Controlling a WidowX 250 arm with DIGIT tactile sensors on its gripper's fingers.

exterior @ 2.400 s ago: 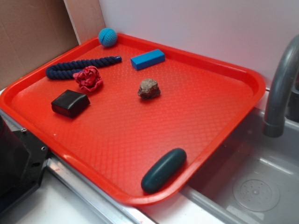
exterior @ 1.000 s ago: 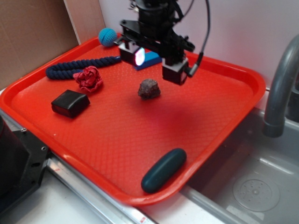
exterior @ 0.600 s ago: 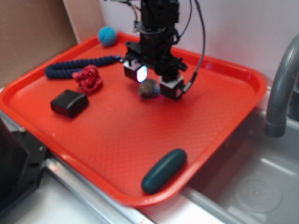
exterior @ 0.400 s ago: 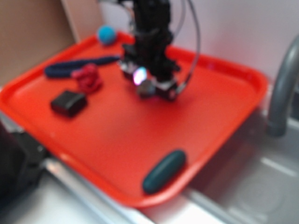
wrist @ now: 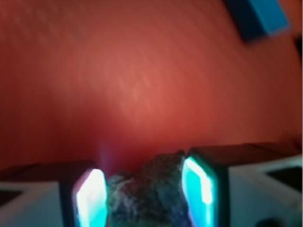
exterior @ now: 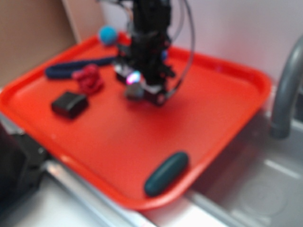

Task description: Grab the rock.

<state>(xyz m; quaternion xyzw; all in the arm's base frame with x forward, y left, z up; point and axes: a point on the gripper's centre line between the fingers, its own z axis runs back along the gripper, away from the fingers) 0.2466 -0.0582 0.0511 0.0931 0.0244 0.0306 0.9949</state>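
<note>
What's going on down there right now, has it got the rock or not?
Gripper low over red tray, pads either side of the rock. Pads look against it; firm grip not confirmed, frames blurred. Nothing between pads but the rock; blue block well clear.

Tray (exterior: pixel 222 118) bare to right/front but for dark green oval; red knot (exterior: pixel 89 78) & black block (exterior: pixel 69 104) crowd left.

The tray (exterior: pixel 222 118) is bright red. On it lie a glossy black block (exterior: pixel 69 104), a red fabric knot (exterior: pixel 89 79), a navy rope (exterior: pixel 71 68), a teal ball (exterior: pixel 108 35), a dark green oval (exterior: pixel 166 173) and a brown-grey rock (wrist: pixel 147 189).
</note>
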